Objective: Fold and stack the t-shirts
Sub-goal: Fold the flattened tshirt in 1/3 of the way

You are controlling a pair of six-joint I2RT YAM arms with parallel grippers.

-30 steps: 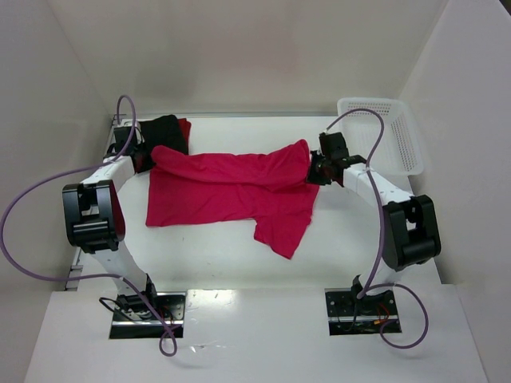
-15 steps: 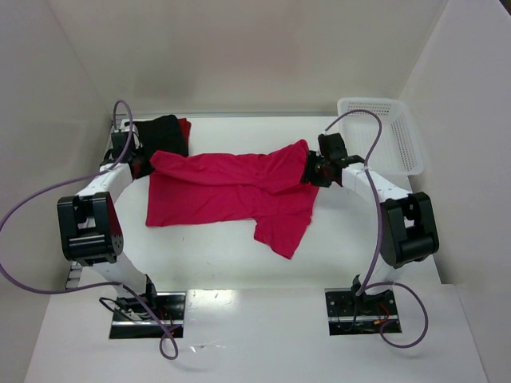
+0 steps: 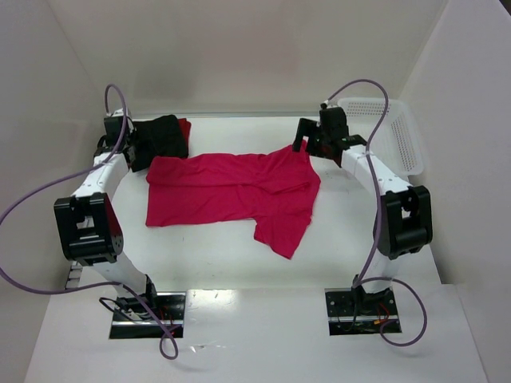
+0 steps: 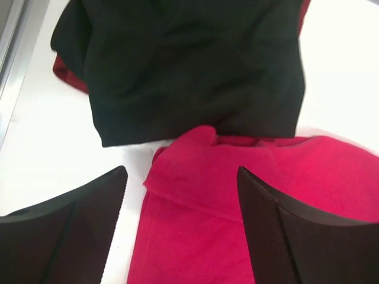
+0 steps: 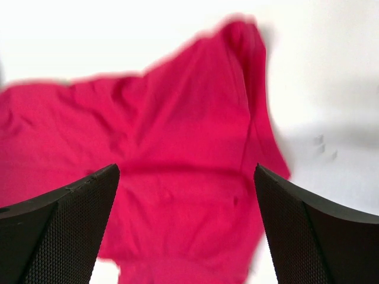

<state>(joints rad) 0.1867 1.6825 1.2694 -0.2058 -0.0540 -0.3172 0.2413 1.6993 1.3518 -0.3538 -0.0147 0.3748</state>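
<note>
White walls (image 3: 239, 48) close in a white desk (image 3: 215, 259) on three sides. At 6 o'clock a white ledge (image 3: 255, 351) carries the two arm base plates, left (image 3: 148, 313) and right (image 3: 363, 313).

At 10 o'clock, in the far left corner, the left gripper (image 4: 182, 177) hangs with its fingers (image 4: 71, 231) spread wide and holding nothing. The left wrist view shows them straddling the spot where two shirts meet; whether they touch the cloth cannot be told.

Just beyond, the black t-shirt (image 3: 164, 136) lies as a compact folded rectangle on the darker red t-shirt (image 4: 64, 71), of which only narrow edges show at its sides.

The crimson-pink t-shirt (image 3: 231, 187) covers the middle of the desk as a wide, wrinkled sheet. Its 10 o'clock corner is rolled over and touches the near edge of the black shirt. One lobe trails toward 5 o'clock.

At 1 o'clock the right gripper (image 3: 307, 145) hangs over the far right corner of the pink sheet. Its fingers (image 5: 59, 231) are spread wide and empty in the right wrist view, which is blurred.

At 2 o'clock the white perforated basket (image 3: 402, 128) stands against the right wall, apart from all three shirts.
</note>
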